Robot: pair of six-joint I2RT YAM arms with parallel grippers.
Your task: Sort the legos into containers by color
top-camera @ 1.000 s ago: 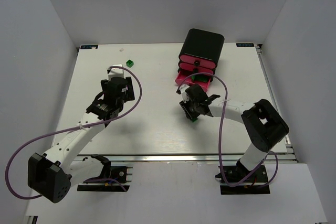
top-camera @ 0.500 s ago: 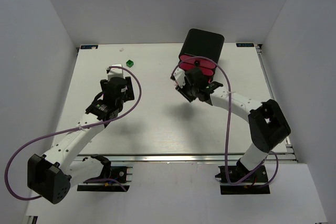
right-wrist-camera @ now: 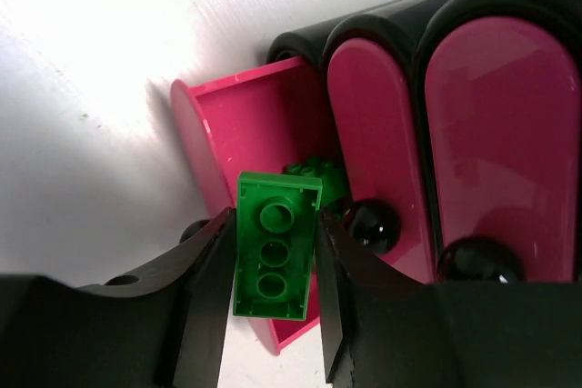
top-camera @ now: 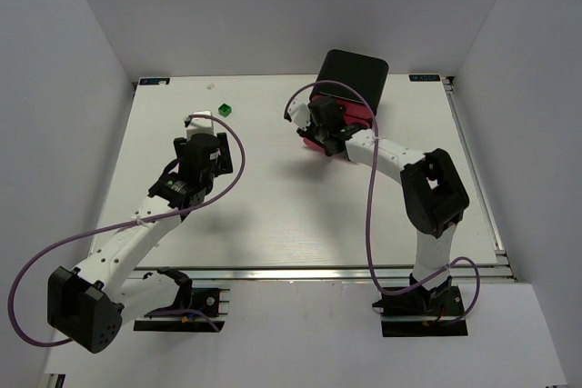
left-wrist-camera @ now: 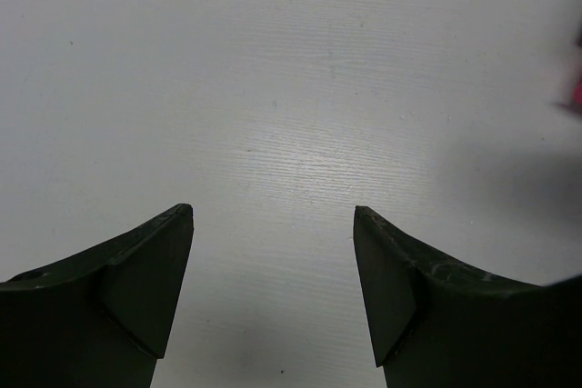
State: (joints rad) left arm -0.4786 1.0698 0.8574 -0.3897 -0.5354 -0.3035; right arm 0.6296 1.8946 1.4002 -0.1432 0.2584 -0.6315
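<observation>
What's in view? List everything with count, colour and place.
Glossy black rounded cabinet: one, black, table's far right.
Magenta-pink plastic drawers with black knobs: three, stacked in cabinet, lowest open.
Green studded plastic brick: one, held over open drawer.
Green bricks in drawer: at least one, partly hidden.
Small green plastic cube: one, far table, left of cabinet.
White table: one.
Purple cables: two, along arms.
Left claw: one, black, open, empty, over bare table.
Right claw: one, black, shut on brick.

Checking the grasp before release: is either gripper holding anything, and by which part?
The right gripper pinches a green lego across its long sides, above the open drawer. The left gripper holds nothing.
</observation>
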